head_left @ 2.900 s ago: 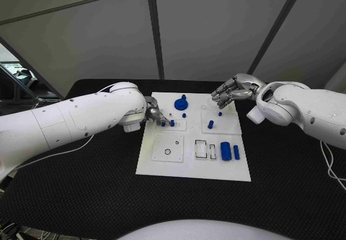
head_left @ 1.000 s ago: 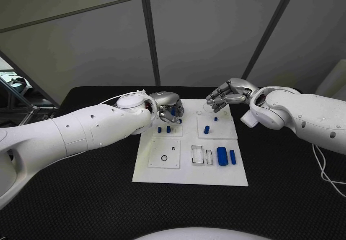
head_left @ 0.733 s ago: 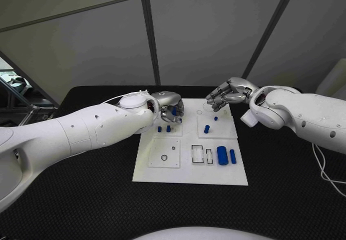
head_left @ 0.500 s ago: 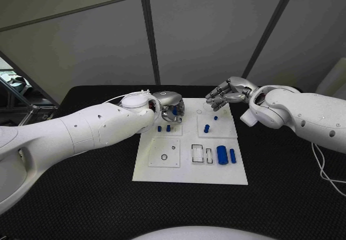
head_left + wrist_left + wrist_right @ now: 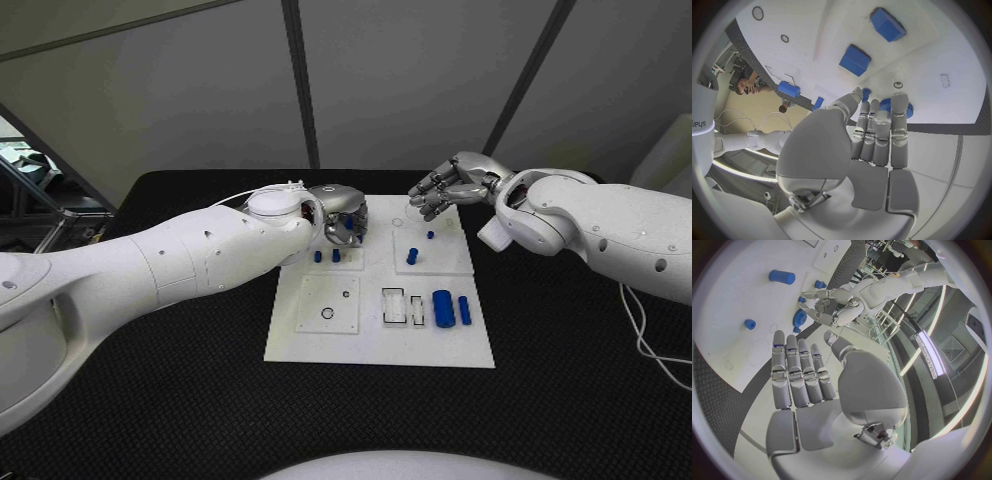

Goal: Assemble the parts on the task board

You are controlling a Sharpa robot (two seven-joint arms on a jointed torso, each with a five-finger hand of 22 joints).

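Head view gives you the board [image 5: 378, 345] lying white in the middle of the black table [image 5: 173, 400], with both hands at its far end. Your left hand [image 5: 342, 214] sits over the far left part of the board, fingers curled downward around a small blue peg, beside a blue gear [image 5: 351, 222] that peeks out between them. Its wrist view shows the fingertips [image 5: 900, 98] straight and side by side, at the small peg, with the gear [image 5: 893, 106] behind them; whether the peg is lifted or resting on the board, you cannot tell.

Your right hand [image 5: 449, 184] hovers over the far right corner, holding nothing, fingers loosely bent and apart. From its wrist camera you see those fingers [image 5: 798, 372] stretched out side by side above the board [image 5: 736, 315], with the left hand [image 5: 826, 307] and the gear [image 5: 799, 318] beyond them.

Nearer you on the board, two short pegs [image 5: 326, 256] stand side by side just below the left hand. Another peg [image 5: 411, 257] stands on the right-hand plate, a smaller one [image 5: 430, 236] beyond it. Two cylinders [image 5: 451, 309] lie side by side near the right edge, next to rectangular slots [image 5: 394, 306].
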